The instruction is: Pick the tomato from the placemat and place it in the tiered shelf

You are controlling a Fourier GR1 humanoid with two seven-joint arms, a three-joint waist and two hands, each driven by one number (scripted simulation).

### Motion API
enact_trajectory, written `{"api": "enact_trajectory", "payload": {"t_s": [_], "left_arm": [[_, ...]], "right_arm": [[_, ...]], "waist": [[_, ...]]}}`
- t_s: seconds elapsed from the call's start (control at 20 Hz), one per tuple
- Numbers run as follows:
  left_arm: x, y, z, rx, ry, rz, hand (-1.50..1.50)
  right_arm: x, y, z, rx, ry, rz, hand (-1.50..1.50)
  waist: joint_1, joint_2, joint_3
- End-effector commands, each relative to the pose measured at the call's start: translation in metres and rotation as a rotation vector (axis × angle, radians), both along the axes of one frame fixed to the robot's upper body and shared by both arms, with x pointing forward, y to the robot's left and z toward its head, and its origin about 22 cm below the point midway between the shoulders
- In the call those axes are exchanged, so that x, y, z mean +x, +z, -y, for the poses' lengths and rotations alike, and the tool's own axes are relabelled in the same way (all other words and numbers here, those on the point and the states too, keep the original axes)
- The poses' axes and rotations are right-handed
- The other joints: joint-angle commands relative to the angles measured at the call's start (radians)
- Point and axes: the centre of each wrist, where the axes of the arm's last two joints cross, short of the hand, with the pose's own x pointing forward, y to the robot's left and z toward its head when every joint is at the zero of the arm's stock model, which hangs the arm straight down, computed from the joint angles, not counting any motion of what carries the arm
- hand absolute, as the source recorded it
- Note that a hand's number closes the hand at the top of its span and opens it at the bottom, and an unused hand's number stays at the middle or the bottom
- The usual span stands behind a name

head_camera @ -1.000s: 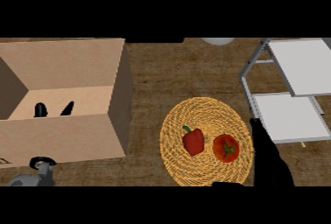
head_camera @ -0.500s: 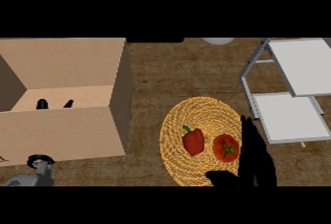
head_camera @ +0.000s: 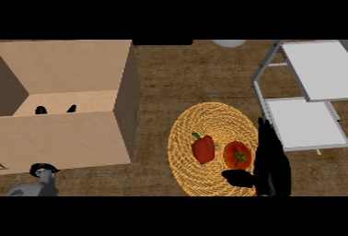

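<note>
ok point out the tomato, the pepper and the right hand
tomato [head_camera: 237, 155], head view, middle of its top.
pepper [head_camera: 202, 149], head view, middle of its body.
right hand [head_camera: 270, 161], head view, back of the hand.

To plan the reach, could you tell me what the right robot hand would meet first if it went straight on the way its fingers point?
Probably the tiered shelf: the right robot hand points up-view past the tomato, though height is unclear.

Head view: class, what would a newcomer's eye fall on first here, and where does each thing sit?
Probably the round woven placemat at centre, bearing a red pepper with the tomato just to its right. The black right hand stands beside the tomato, fingers straight. A big open cardboard box fills the left; the grey tiered shelf stands right.
</note>
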Motion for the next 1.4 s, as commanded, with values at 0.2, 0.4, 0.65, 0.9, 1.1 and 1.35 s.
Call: {"api": "enact_trajectory", "payload": {"t_s": [0.2,0.4,0.65,0.9,1.1,1.35], "left_arm": [[0.000,-0.002,0.022,0.001,-0.033,-0.100,0.00],[-0.007,-0.009,0.016,0.022,-0.042,-0.106,0.00],[-0.023,-0.025,0.016,0.019,-0.041,-0.107,0.00],[-0.003,0.003,0.006,0.019,-0.045,-0.094,0.00],[-0.004,-0.001,-0.004,0.023,-0.024,-0.090,0.00],[-0.011,-0.010,0.000,0.016,-0.012,-0.094,0.00]], "right_arm": [[0.031,-0.017,-0.002,0.015,0.012,0.047,-1.50],[0.017,-0.027,-0.008,0.014,0.116,-0.058,1.50],[0.030,-0.038,-0.017,-0.037,0.241,-0.083,1.50],[0.016,-0.050,-0.014,-0.004,0.266,0.015,1.50],[-0.006,-0.026,-0.023,-0.016,0.399,0.069,1.50],[-0.038,-0.020,0.025,0.008,0.800,-0.180,1.50]], "waist": [[0.002,0.010,-0.006],[0.000,0.009,-0.006],[0.005,0.010,-0.006],[-0.002,0.009,-0.006],[-0.009,0.007,-0.007],[-0.028,0.006,-0.007]]}}
